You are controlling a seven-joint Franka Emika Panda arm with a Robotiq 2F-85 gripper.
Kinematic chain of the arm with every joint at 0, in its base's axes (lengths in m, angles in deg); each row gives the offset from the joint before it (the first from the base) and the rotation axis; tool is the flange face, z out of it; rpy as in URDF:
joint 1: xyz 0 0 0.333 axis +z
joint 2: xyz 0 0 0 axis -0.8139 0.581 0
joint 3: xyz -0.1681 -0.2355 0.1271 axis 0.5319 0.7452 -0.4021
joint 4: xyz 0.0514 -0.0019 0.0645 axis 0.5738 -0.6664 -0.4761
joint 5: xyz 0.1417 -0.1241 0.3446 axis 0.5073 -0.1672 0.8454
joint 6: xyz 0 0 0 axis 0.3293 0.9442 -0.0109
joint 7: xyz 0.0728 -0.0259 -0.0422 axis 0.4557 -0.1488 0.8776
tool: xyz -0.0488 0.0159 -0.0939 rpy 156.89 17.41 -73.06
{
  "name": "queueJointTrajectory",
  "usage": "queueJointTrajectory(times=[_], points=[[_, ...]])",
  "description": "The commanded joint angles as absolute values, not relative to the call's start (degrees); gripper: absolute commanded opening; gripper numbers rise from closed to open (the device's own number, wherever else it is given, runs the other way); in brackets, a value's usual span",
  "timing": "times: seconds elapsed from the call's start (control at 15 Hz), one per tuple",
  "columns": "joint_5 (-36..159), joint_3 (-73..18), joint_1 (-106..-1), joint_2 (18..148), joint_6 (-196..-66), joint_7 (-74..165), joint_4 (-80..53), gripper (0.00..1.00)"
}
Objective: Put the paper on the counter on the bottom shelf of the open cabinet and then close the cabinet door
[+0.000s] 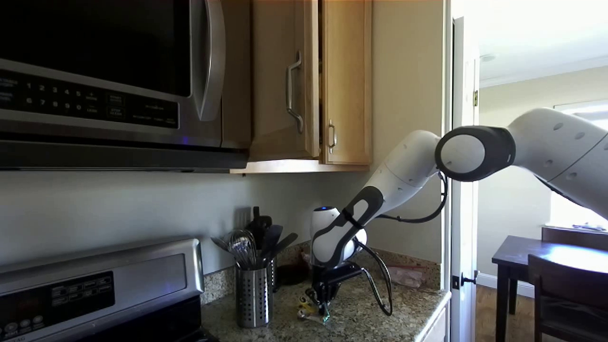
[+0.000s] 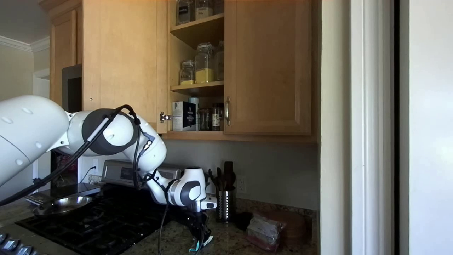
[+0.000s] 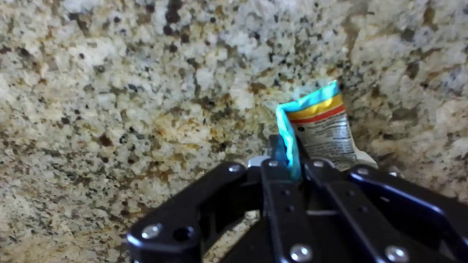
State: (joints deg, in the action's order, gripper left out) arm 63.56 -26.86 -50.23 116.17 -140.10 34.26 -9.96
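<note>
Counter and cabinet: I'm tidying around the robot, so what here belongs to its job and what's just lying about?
Part of the job: paper, pinched in the gripper; counter; cabinet; bottom shelf; open cabinet door.

Just lying about: utensil cup; plastic bag; glass jars; box.

Dark table, bright window

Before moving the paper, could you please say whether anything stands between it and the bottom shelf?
Nothing visible bars the open cabinet, but a box and containers on the bottom shelf may leave the paper little room.
</note>
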Motion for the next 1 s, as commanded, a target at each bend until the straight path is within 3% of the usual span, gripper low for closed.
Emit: queueJointTrajectory(times=[0.0,0.93], points=[[64.9,-27.7,-51.3,112.0,-139.4,36.1,-14.3,0.07],[62.6,-27.8,-52.0,89.9,-131.9,42.5,-26.5,0.06]])
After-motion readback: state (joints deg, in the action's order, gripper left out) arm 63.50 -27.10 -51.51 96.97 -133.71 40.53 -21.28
